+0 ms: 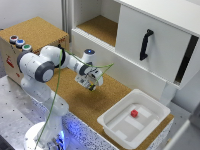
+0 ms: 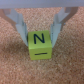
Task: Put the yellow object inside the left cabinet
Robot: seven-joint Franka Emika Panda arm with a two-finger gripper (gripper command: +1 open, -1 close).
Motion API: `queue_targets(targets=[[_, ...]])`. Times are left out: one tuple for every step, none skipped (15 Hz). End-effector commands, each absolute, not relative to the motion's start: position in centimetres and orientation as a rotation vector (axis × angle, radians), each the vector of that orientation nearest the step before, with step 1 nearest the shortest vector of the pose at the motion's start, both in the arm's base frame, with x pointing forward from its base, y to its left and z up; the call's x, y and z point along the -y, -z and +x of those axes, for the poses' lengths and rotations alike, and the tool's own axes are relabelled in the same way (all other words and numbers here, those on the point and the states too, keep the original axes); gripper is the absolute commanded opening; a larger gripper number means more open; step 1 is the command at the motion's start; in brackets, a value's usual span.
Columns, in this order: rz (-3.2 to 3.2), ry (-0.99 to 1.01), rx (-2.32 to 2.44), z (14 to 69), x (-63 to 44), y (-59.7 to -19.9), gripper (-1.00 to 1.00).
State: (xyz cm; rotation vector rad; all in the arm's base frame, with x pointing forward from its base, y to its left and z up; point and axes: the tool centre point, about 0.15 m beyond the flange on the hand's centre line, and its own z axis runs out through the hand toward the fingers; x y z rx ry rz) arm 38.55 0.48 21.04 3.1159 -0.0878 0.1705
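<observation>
The yellow object is a small yellow-green cube marked with a black N. In the wrist view it sits between my two fingers, which press against its sides over the cork surface. My gripper is shut on it. In the exterior view my gripper hangs just over the cork worktop, in front of the cabinet's white base, and the cube shows only as a yellowish speck at the fingertips. The left cabinet is the open white-walled compartment with a cork floor, behind and above the gripper.
A white bin holding a small red cube stands at the exterior view's right front. A white door with a black handle closes the right compartment. A cork box with coloured buttons stands at the left. A yellow-green cable trails along the arm.
</observation>
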Motion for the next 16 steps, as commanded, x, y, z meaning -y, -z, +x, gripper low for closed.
queue_targets(targets=[[3.089, -0.157, 0.181, 40.1, -1.9, -24.6, -1.00], [3.079, -0.203, 0.172, 40.7, -2.3, -26.2, -1.00], [3.067, -0.263, 0.155, 41.7, -2.8, -28.3, -1.00], [3.058, -0.318, 0.135, 42.6, -3.3, -30.2, -1.00], [3.049, -0.372, 0.106, 43.8, -4.0, -32.1, -1.00], [3.037, -0.426, 0.075, 44.9, -4.6, -34.1, -1.00], [3.033, -0.479, 0.050, 46.0, -5.1, -35.8, -1.00], [3.018, -0.551, 0.013, 47.8, -5.9, -38.5, -1.00], [2.996, -0.604, -0.033, 49.2, -6.5, -40.5, -1.00], [2.976, -0.641, -0.066, 50.5, -7.1, -42.1, -1.00], [2.958, -0.687, -0.106, 52.0, -7.7, -44.0, -1.00], [2.939, -0.720, -0.141, 53.7, -8.3, -45.7, -1.00], [2.921, -0.754, -0.174, 55.4, -8.9, -47.2, -1.00], [2.905, -0.783, -0.200, 57.0, -9.5, -48.6, -1.00], [2.904, -0.816, -0.217, 58.9, -10.2, -50.1, -1.00], [2.889, -0.841, -0.237, 60.4, -10.9, -51.0, -1.00]])
